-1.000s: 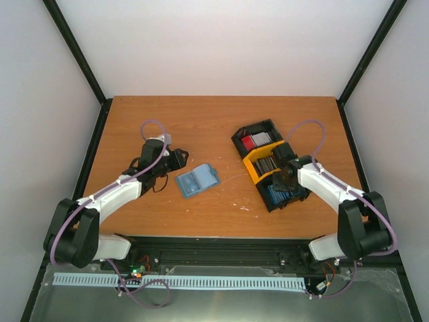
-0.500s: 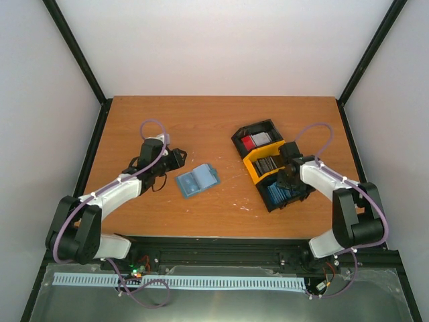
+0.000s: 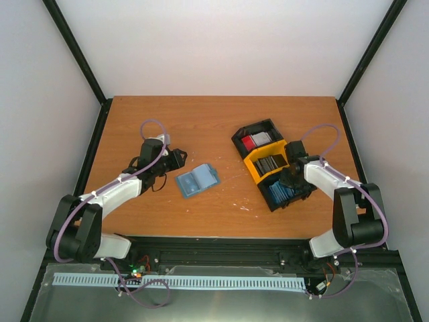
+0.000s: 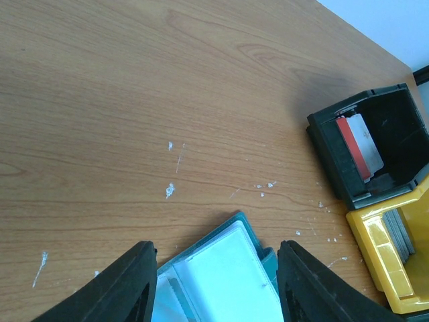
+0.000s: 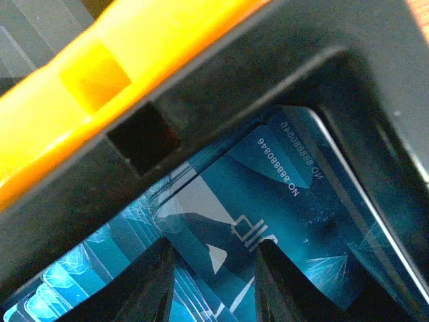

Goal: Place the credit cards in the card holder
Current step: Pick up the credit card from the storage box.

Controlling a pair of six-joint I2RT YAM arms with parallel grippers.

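Observation:
The blue-grey card holder lies open on the table, its clear pockets up. It fills the space between my left fingers in the left wrist view. My left gripper is open and sits just left of the holder. Red cards stand in the far compartment of the black-and-yellow tray. My right gripper is open and dips into the tray's near compartment, over a stack of blue cards.
Grey cards fill the tray's yellow middle compartment. The tray's black wall and yellow divider stand close around my right fingers. Small white specks dot the wooden table. A black frame borders the table.
My right wrist has shifted a little to the right and back over the tray's near compartment. The left arm and the card holder have barely moved.

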